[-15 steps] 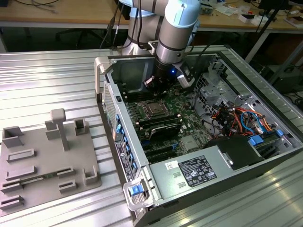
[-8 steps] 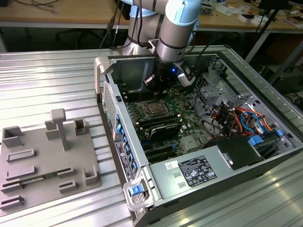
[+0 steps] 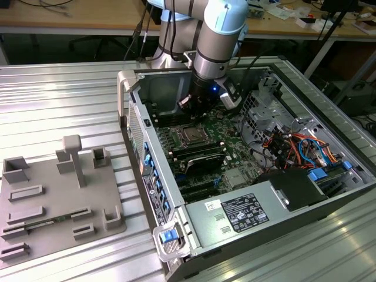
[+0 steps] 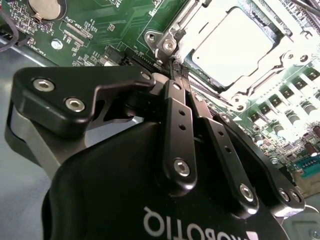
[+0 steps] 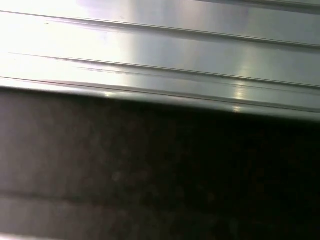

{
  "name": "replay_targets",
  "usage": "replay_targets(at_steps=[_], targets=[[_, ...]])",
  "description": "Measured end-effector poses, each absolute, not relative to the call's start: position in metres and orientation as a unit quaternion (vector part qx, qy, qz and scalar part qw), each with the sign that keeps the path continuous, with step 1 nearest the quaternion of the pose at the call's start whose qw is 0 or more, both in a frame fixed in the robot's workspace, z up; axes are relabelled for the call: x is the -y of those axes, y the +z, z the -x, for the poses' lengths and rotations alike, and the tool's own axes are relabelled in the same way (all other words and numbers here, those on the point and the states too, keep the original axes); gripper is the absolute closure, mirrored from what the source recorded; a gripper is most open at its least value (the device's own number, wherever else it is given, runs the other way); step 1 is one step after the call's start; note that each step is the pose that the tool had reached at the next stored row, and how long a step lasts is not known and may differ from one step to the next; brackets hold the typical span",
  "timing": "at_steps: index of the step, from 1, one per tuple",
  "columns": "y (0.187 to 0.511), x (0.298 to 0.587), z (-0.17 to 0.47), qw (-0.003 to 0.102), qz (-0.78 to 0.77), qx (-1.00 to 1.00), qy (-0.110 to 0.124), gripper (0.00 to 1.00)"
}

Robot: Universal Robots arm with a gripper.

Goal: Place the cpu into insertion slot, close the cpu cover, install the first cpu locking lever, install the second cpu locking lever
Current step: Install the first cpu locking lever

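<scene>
One open computer case (image 3: 154,194) lies on a ribbed metal table (image 3: 59,88), and a robot arm (image 3: 217,35) reaches down into it over the green motherboard (image 3: 232,132). The insertion slot (image 3: 192,136) sits just below the gripper (image 3: 197,119).

The second wrist view adds what the exterior view lacks. The cpu (image 4: 230,45) lies flat in the slot, with the cpu cover (image 4: 292,50) framing it. The gripper's (image 4: 173,67) jaws are pressed narrow together at the socket's corner. I cannot tell whether anything is pinched between them.

The chip looks light, stiff and thin, probably fragile underneath, and best taken by its edges. The first wrist view gives ribbed metal (image 5: 160,50) above a dark band.
</scene>
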State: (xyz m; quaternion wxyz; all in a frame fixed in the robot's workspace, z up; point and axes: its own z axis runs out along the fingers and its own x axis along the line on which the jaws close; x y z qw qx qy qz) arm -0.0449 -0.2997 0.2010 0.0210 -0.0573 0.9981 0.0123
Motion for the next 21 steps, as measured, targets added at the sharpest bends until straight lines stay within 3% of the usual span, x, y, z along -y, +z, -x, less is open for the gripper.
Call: replay_targets(at_steps=[21], targets=[[0.220, 0.300, 0.072, 0.021, 0.057, -0.998, 0.012, 0.89]])
